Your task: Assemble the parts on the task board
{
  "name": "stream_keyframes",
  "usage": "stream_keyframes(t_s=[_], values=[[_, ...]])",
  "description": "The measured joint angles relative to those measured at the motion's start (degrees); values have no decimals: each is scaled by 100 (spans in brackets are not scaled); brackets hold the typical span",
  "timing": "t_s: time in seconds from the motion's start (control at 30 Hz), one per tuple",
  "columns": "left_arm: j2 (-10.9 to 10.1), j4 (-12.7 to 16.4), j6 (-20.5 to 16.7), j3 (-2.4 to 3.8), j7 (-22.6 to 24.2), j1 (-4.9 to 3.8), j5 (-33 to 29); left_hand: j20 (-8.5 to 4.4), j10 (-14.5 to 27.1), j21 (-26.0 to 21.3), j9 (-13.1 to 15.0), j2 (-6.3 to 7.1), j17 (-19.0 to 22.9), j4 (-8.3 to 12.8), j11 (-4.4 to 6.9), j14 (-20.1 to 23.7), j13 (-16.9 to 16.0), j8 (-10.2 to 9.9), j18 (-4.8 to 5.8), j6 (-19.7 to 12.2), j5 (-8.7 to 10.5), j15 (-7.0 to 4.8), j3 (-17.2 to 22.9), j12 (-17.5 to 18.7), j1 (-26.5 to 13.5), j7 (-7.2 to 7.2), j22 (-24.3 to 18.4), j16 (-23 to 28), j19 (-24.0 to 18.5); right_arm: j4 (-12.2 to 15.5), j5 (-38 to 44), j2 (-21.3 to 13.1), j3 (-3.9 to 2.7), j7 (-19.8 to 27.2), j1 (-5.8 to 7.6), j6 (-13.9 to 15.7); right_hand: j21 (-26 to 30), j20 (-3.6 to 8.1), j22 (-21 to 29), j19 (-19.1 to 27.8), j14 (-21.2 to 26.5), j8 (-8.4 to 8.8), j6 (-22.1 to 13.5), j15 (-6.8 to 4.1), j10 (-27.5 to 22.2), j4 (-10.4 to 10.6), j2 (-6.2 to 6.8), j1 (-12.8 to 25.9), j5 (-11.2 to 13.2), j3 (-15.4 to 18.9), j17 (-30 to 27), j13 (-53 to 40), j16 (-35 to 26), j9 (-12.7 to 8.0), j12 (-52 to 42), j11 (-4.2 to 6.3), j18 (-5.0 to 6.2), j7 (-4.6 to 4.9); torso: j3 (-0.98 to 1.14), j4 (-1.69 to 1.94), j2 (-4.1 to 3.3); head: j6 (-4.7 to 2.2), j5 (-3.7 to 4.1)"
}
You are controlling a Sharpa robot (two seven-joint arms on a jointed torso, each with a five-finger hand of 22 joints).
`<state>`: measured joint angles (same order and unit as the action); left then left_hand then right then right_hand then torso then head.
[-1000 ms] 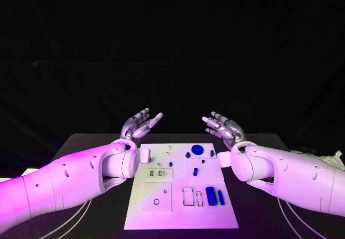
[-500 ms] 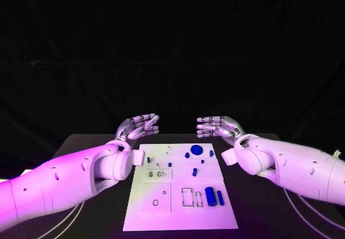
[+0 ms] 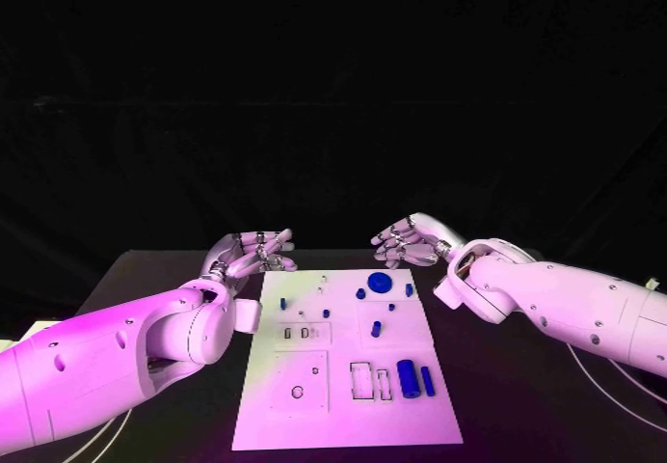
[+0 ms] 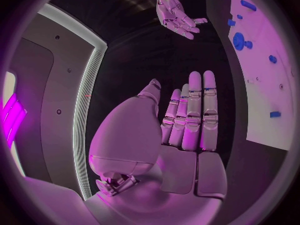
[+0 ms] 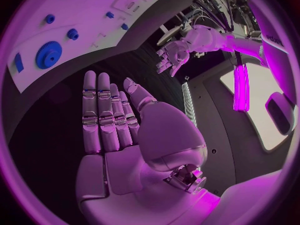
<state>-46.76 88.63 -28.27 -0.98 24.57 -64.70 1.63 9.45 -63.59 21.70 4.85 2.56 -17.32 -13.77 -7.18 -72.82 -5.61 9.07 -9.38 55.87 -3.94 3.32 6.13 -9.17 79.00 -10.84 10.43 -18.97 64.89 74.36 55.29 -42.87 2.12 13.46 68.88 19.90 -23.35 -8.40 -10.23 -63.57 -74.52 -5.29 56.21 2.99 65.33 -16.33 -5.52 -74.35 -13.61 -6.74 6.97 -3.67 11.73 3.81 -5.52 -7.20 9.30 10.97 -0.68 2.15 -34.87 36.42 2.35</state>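
Hovering beyond the far edge of the task board (image 3: 348, 386), both hands carry nothing. In the head view the left hand (image 3: 251, 255) sits off the board's far-left corner and the right hand (image 3: 406, 241) off its far-right corner. The wrist views show each palm flat, fingers (image 4: 195, 112) straight and side by side, touching no part; the right hand's fingers (image 5: 100, 115) lie the same way.

The parts are all on the board, on the near side of both hands. The round blue gear (image 3: 380, 283) lies close to the far edge, toward the right, so the right hand looks the nearer of the two to it. The small blue pieces (image 3: 323, 313) are scattered mid-board, and the long blue peg (image 3: 408, 378) lies near the board's right edge toward its near end, its long axis running from near edge to far edge, alongside the empty slots (image 3: 362, 377). Any pick probably calls for a hand to come back over the board and descend.

Some writing, only partly legible, can be seen on the arm casing in the right wrist view.
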Motion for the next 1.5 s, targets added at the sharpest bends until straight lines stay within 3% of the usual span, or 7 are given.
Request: stream_keyframes(t_s=[0.13,0.3,0.4,0.53,0.77,1.2,1.5], values=[[-121,293,46,26,-65,-13,-7,-95,-166,214,5,0,-405,24,66,-135,-42,-47,1,118,0,-97,-24,26,0,39,135,-333,180,34,918,15,-9,-399,90,-30,-416,139,-220,-299,-483,34,154,-132,196,-8,89,32,0,-98,209,0,214,0,58,89,-1,-56,-12,32,-101,-6,43],[-237,572,82,39,-136,-32,-48,-148,-272,448,12,0,-870,58,86,-144,-99,-98,2,203,0,-108,-58,79,0,62,299,-716,250,132,1968,25,-10,-872,183,-135,-1002,287,-553,-555,-882,97,307,-263,390,-1,186,128,1,-257,619,-7,667,0,134,203,0,-143,-35,83,-225,-13,105],[-277,691,97,45,-170,-45,-78,-166,-352,650,20,0,-1308,87,105,-103,-166,-157,2,269,0,-148,-87,152,0,71,465,-1072,269,169,2519,52,-14,-1129,221,-231,-1995,398,-1158,-765,-949,141,492,-364,538,22,375,317,137,-556,1463,-16,1742,1,177,295,0,-250,-49,126,-305,-64,133],[-302,807,112,45,-206,-47,-114,-166,-351,674,21,0,-1393,87,105,-67,-179,-157,2,269,0,-136,-87,152,0,71,502,-1127,269,208,3078,77,-13,-1378,240,-371,-2737,399,-1895,-766,-950,140,498,-364,469,47,441,383,179,-738,1861,-16,2271,4,177,310,0,-256,-64,169,-382,-53,194],[-318,885,133,58,-244,-76,-144,-166,-351,693,25,0,-1455,87,106,-10,-188,-179,2,269,0,-136,-87,152,0,71,531,-1165,269,221,3634,110,-13,-1622,273,-582,-3150,399,-2330,-766,-950,140,522,-364,264,76,474,416,263,-817,2061,-5,2521,10,177,269,0,-282,-87,240,-491,-91,261],[-362,928,159,72,-275,-122,-167,-165,-350,715,24,-22,-1496,102,106,11,-200,-179,2,269,-1,-117,-102,174,-23,71,554,-1189,226,157,4023,220,-13,-1747,279,-912,-3374,327,-2514,-649,-950,140,520,-363,3,116,525,420,286,-901,2212,1,2698,9,177,231,0,-283,-110,282,-619,-74,241],[-399,975,171,75,-300,-128,-172,-145,-349,739,24,-22,-1537,102,105,55,-208,-201,3,269,-1,-119,-102,196,-23,71,575,-1215,205,155,4094,247,-10,-1737,267,-1061,-3797,317,-3088,-724,-950,139,520,-363,-39,157,547,398,286,-942,2603,1,3126,9,177,231,0,-283,-114,315,-703,-56,260]])
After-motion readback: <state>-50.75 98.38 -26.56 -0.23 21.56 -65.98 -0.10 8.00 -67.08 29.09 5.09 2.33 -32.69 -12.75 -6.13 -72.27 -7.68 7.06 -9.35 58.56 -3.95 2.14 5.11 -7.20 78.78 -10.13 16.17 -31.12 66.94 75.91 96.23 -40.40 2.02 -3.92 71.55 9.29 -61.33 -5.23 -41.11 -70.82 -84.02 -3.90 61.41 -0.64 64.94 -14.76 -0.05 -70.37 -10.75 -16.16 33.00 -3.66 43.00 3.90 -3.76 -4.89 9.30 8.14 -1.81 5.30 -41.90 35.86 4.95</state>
